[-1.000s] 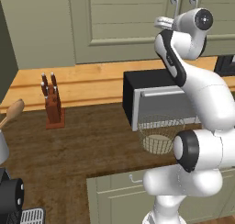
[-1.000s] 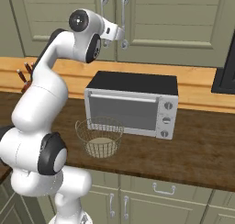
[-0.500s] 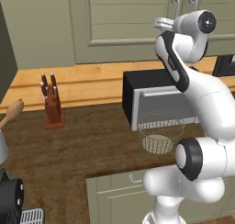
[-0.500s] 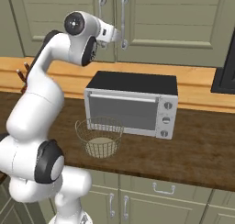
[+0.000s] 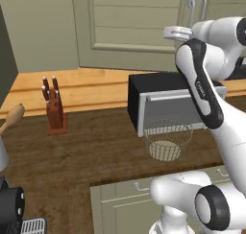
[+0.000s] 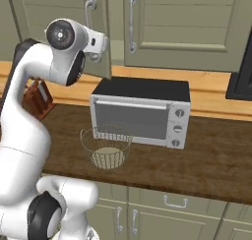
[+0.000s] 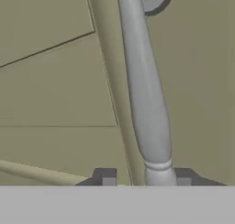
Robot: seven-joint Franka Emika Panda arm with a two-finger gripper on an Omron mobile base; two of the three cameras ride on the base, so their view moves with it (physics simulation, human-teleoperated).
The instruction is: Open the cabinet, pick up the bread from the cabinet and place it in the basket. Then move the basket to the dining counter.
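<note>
Where the white arm reaches up to the tall sage-green cabinet (image 6: 147, 22), its gripper (image 7: 146, 181) sits at a long curved grey metal bar handle (image 7: 144, 90), the smooth rounded bar running between the two dark finger tips (image 7: 106, 179); the tips stand apart on either side of the bar, and it cannot be told whether they press on it. In the right base view the left door (image 6: 64, 17) appears to stand slightly ajar, its edge jutting forward of the neighbouring recessed-panel door, though what lies inside is hidden, so the bread cannot be located. The basket (image 6: 105, 146), a round bowl of thin grey wire mesh with a pale beige disc bottom, rests upright on the dark brown wood-grain counter (image 6: 206, 160), just in front of the left part of a boxy microwave (image 6: 140, 111) with a black top, silver face and three round knobs. In the left base view the basket (image 5: 167, 140) stands likewise before the microwave (image 5: 168, 101), while a reddish wooden knife block (image 5: 54, 111) stands well apart to the left, near the light orange ledge (image 5: 81, 87).
</note>
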